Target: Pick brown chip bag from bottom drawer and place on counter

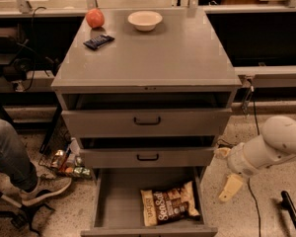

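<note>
The brown chip bag (169, 206) lies flat in the open bottom drawer (118, 201), in its front right part, white lettering up. The counter (153, 53) is the grey top of the drawer cabinet. My gripper (226, 171) hangs at the end of my white arm (271, 147), to the right of the cabinet, beside the bottom drawer's right side. It is outside the drawer and above and to the right of the bag. Its cream fingers (231, 187) stand apart with nothing between them.
On the counter's far end are a red apple (94, 18), a white bowl (145, 19) and a small dark candy bar (98, 41). The two upper drawers (147, 121) stand slightly ajar. A seated person's leg and shoe (24, 179) are at left. Cables run over the floor at right.
</note>
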Tool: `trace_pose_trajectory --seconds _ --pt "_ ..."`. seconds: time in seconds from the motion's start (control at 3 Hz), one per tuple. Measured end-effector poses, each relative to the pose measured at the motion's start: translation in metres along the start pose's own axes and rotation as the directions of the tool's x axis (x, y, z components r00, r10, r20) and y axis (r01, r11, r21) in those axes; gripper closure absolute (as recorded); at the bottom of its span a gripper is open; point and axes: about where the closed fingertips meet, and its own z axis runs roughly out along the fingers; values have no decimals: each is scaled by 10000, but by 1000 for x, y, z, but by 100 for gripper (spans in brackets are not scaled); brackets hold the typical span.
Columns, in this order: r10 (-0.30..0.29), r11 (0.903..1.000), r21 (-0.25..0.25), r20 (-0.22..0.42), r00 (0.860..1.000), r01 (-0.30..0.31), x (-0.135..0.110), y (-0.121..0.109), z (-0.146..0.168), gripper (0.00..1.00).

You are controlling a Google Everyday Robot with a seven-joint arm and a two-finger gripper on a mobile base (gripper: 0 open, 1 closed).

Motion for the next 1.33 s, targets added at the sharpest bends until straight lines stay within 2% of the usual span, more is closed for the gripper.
trace_pose_trajectory --seconds 0.67,1.0,1.33 --pt "-117 9980 -601 1030 9946 180 14 -6 98 0" --pt "-117 9980 -602 1030 9946 180 14 -6 98 0" --pt "-206 9998 67 809 9965 201 34 -17 124 0"
